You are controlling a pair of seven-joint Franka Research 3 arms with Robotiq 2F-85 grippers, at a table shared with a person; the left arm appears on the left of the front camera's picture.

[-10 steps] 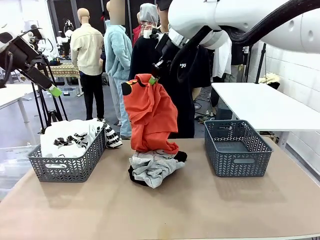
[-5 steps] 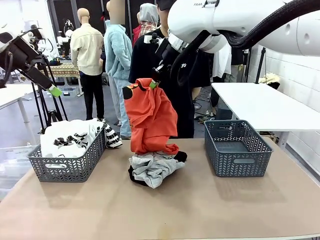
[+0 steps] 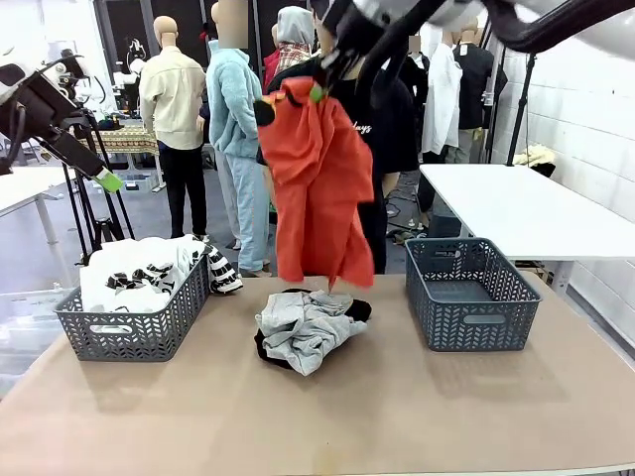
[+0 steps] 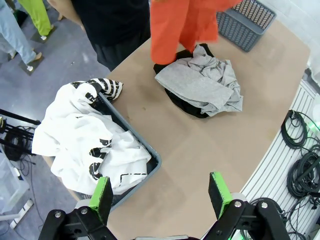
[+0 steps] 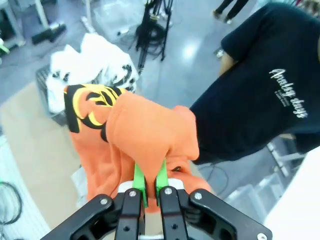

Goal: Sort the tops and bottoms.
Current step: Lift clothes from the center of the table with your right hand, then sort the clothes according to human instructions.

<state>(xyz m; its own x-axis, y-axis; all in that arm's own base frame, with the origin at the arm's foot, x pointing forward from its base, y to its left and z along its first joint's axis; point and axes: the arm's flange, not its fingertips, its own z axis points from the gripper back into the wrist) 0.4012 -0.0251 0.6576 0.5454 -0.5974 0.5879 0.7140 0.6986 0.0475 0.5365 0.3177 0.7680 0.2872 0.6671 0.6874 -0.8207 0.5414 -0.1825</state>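
My right gripper (image 3: 316,91) (image 5: 150,177) is shut on the orange shirt (image 3: 317,188) (image 5: 140,135), which hangs high above the table's middle, its hem just over the pile. In that pile a light grey shirt (image 3: 303,327) (image 4: 200,82) lies crumpled on a black garment (image 3: 266,349) (image 4: 187,102). The white shirt with black print (image 3: 139,273) (image 4: 85,145) fills the left grey basket (image 3: 129,332). At the far left my left gripper (image 3: 104,181) (image 4: 160,195) stands open and holds nothing, high above that basket. The orange shirt (image 4: 182,22) also shows at the top of the left wrist view.
An empty grey basket (image 3: 466,297) (image 4: 245,22) stands at the right of the table. A person in a black lettered tee (image 3: 382,129) (image 5: 260,100) stands right behind the far edge. The near half of the brown tabletop (image 3: 397,416) is bare.
My right gripper has risen and carried the orange shirt up, so its hem has come off the pile. The left arm has stayed still.
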